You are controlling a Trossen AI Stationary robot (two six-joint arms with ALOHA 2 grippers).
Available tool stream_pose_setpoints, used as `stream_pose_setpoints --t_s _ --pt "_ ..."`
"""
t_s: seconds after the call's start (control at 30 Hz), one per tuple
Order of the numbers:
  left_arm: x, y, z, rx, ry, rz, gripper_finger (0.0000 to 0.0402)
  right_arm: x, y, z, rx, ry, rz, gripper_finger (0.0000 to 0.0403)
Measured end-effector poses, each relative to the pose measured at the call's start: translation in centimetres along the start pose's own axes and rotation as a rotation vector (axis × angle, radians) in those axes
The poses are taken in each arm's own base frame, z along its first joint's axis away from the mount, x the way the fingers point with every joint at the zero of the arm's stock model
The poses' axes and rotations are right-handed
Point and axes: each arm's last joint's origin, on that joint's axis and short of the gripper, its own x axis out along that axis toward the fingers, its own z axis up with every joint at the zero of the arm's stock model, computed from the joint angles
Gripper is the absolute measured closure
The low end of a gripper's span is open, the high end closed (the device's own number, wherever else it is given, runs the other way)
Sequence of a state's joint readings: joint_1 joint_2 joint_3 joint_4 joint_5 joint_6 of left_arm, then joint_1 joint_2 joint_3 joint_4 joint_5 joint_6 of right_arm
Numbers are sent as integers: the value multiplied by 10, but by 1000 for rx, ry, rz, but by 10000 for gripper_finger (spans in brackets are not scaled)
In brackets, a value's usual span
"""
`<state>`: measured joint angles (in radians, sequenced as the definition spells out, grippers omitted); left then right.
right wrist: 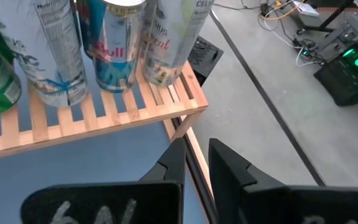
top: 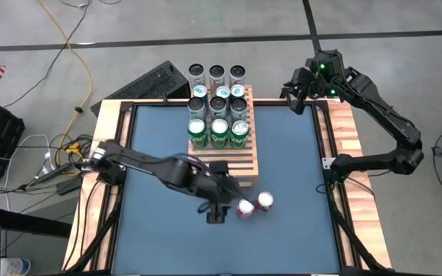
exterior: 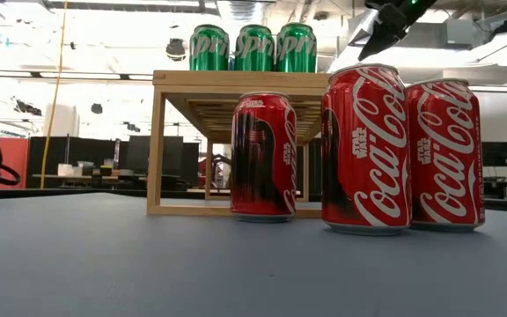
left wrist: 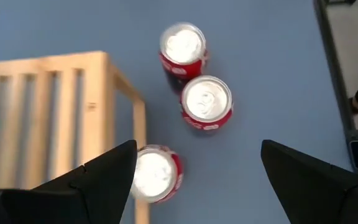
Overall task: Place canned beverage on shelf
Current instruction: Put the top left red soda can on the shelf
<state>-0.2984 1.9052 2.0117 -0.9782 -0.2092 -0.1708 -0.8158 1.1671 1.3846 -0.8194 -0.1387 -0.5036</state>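
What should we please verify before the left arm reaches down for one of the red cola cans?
1. Left gripper open above the cans: ok.
2. Three red cola cans upright on the blue table top: ok.
3. Gripper centred over one can: not ok, the nearest can sits off to one side.
4. Free slats on the light-brown wooden shelf: ok.
5. Right gripper nearly shut, empty, parked at the far corner: ok.

Three upright red cola cans (top: 245,208) cluster at lower centre, just beside the light-brown slatted wooden shelf (top: 244,165), which carries upright green cans (top: 219,131).
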Motion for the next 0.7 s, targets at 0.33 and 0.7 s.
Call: stream_pose_setpoints --t_s 0.33,0.7 --pt "48 -15 -9 -52 74 50 72 0 2 -4 2 43 24 339" --pt "70 -1 -21 -17 146 -35 72 0 3 -5 -12 52 29 339"
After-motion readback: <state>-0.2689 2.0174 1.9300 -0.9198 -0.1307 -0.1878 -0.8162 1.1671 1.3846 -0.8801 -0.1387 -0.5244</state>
